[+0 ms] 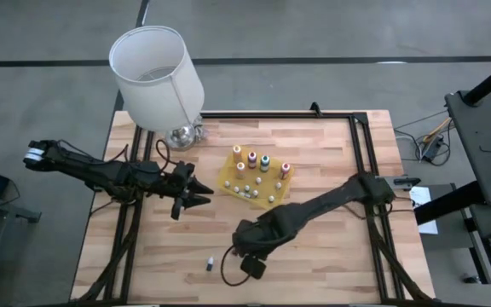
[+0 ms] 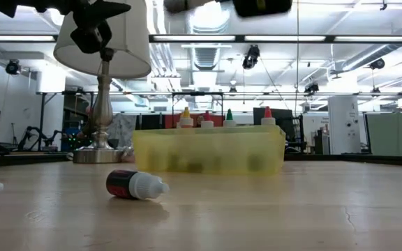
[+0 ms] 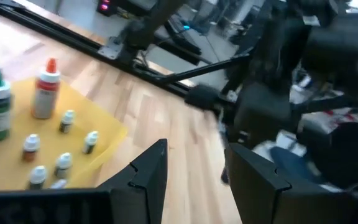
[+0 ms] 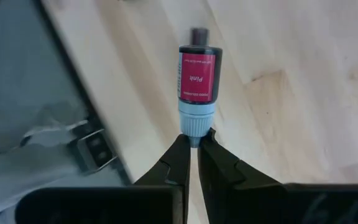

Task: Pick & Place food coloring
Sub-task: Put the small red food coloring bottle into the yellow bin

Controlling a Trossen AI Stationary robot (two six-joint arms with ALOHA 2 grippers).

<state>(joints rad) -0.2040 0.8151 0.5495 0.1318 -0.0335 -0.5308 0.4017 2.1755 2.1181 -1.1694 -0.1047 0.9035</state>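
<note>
We see the right arm reach diagonally from the table's 3 o'clock side toward 6 o'clock, its right gripper (image 4: pixel 193 146) clenched on the pale cap of a small pink-labelled vial (image 4: pixel 196 79); the dark cap end points away from the fingers. In the high view that gripper (image 1: pixel 239 249) sits near the front edge, body hiding the vial. Left arm stretches in from 9 o'clock, left gripper (image 1: pixel 201 194) parted and holding nothing, hovering just off the yellow tray (image 1: pixel 273 198) at its 9 o'clock side. Tray sits mid-table with the tall squeeze bottles (image 1: pixel 251 159) upright along its 12 o'clock edge and tiny vials (image 1: pixel 247 185) in front. Another loose vial (image 1: pixel 210 262) lies on the wood table (image 1: pixel 331 247) at 6 o'clock. A white-shaded lamp (image 1: pixel 154 72) stands at 11 o'clock. Low view shows a big workshop hall behind with ceiling lights. Tray contents look blurred there; vial colours are hard to tell.
</note>
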